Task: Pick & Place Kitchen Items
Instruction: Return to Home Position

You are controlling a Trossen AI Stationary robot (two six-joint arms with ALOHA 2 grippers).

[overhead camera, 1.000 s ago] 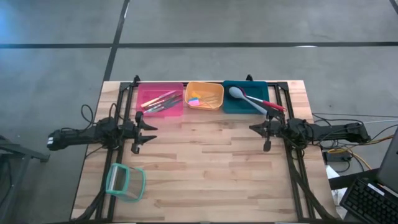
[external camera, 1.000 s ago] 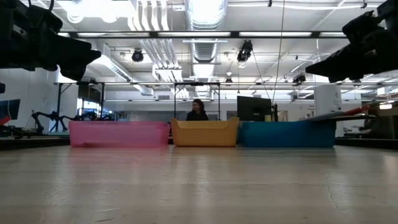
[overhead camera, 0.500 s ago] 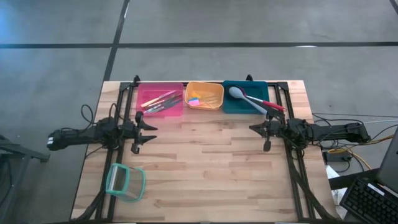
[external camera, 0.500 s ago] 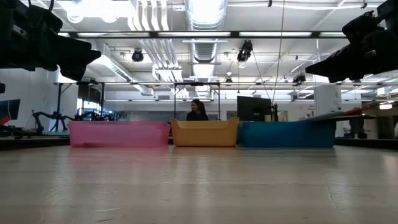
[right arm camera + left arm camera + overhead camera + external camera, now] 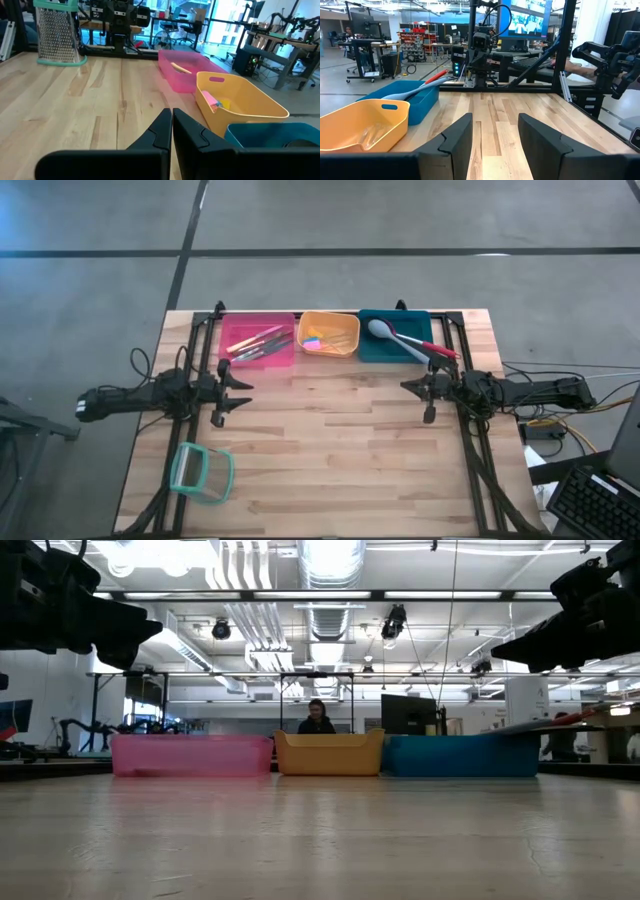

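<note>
Slim yellow- and orange-handled tools [image 5: 255, 343] lie in the pink bin [image 5: 283, 358]. Tiny blue, pink and yellow pieces [image 5: 314, 341] lie in the orange bin [image 5: 345, 330]. A grey spoon [image 5: 384, 332] and a red-handled tool [image 5: 436, 348] lie in the teal bin [image 5: 372, 352], their handles over its right rim. My left gripper [image 5: 232, 399] hangs open and empty at the table's left. My right gripper [image 5: 419, 399] is shut and empty at the right, near the teal bin.
A teal-rimmed metal grater [image 5: 202, 472] lies at the near left of the table; it also shows in the right wrist view [image 5: 57, 35]. The three bins stand in a row along the far edge. A person [image 5: 317, 718] sits in the room beyond.
</note>
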